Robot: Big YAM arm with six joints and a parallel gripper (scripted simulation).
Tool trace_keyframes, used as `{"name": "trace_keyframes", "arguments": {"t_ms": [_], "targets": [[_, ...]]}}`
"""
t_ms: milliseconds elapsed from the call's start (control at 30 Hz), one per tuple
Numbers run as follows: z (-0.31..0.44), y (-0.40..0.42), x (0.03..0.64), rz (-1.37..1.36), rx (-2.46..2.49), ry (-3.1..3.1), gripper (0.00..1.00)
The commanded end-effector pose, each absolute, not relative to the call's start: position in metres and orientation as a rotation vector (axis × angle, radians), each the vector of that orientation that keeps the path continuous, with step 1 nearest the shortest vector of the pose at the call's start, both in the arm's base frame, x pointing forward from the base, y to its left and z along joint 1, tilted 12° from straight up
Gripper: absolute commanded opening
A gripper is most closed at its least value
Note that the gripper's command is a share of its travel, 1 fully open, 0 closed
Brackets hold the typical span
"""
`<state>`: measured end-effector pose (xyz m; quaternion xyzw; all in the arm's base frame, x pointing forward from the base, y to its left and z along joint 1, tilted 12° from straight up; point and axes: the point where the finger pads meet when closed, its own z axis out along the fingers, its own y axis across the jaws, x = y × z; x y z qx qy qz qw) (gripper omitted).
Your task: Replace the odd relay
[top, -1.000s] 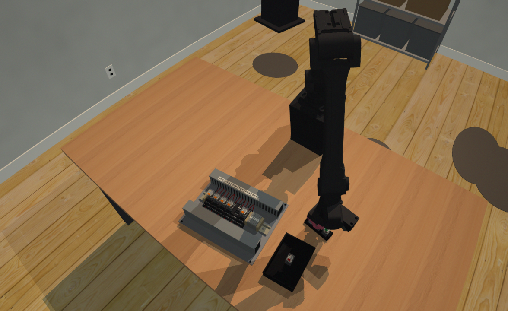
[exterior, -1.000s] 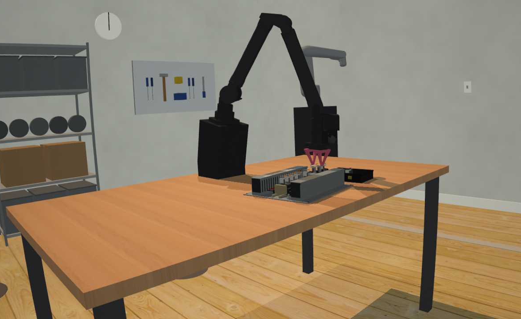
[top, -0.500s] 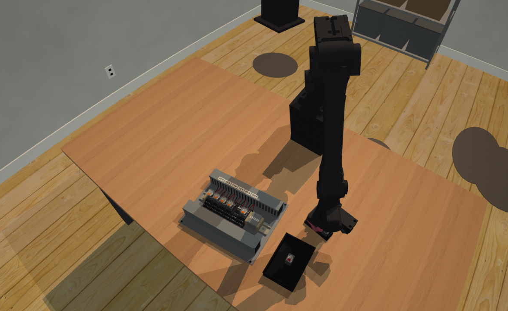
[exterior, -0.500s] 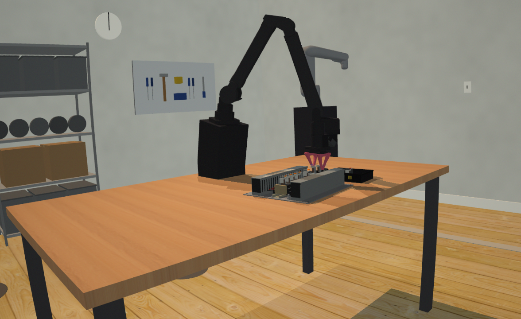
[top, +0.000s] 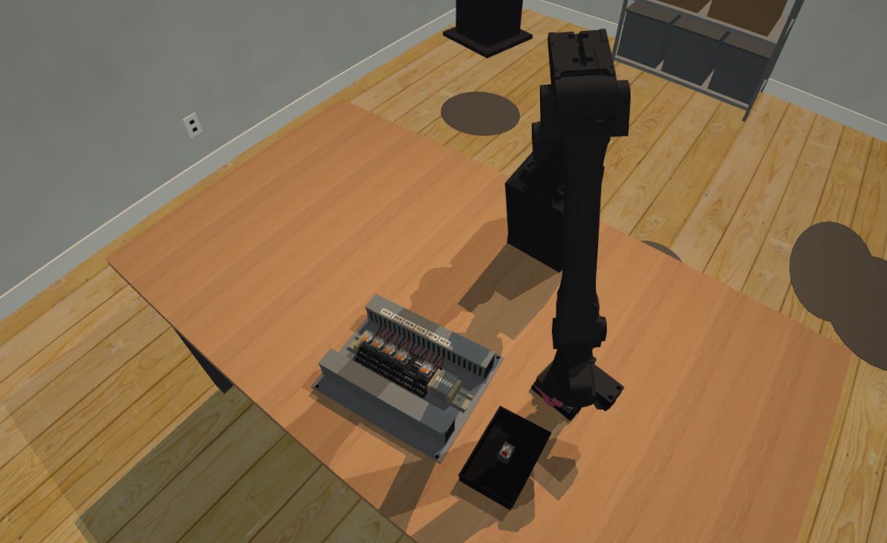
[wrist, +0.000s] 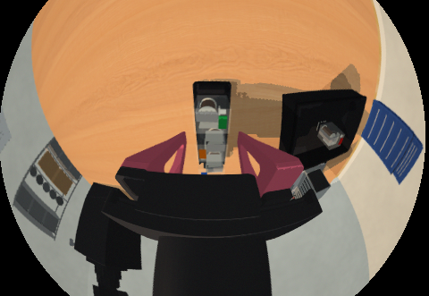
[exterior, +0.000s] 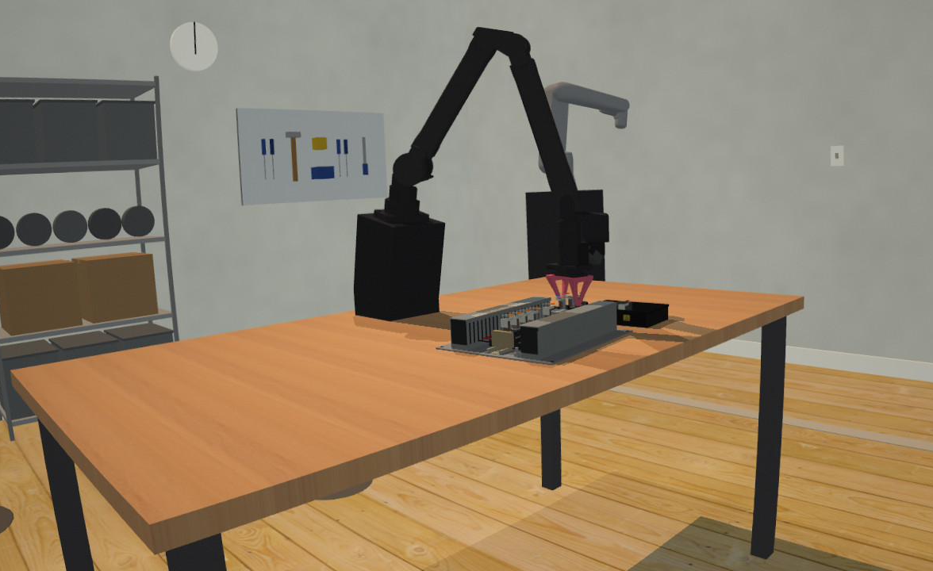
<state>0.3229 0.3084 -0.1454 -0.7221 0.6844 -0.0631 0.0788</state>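
My gripper [wrist: 212,136] [exterior: 570,303] is open and empty, pointing down over a narrow black holder [wrist: 212,84]. Its pink fingertips stand on either side of the holder's middle. Three spares stand in the holder: a green-button relay [wrist: 207,118], an orange-button relay [wrist: 214,139] and a blue-button relay [wrist: 214,159], partly hidden by the gripper body. The green button is on the opposite side from the other two. A red-button relay [top: 506,452] [wrist: 331,136] lies in the black tray [top: 520,472] [exterior: 650,314]. Several orange-button relays [top: 388,350] sit in the socket row, with one empty socket [top: 413,365].
Grey wire ducts [top: 392,418] [exterior: 576,326] flank the socket row on both sides. Terminal blocks [top: 443,383] stand at the row's end nearest the tray. The panel lies left of the tray and holder in the top view. The arm's base stands at the table's far edge.
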Motion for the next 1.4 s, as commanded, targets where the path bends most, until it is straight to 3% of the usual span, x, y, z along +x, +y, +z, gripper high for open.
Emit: {"name": "trace_keyframes", "arguments": {"t_ms": [0,1167,1200,1367], "targets": [[-0.1431,0.3147,0.3298,-0.183,-2.156,2.026,0.59],[-0.1408,0.3143,0.3282,-0.183,-2.157,2.024,0.59],[-0.1408,0.3143,0.3282,-0.183,-2.157,2.024,0.00],[-0.1408,0.3143,0.3282,-0.183,-2.156,2.025,0.00]]}}
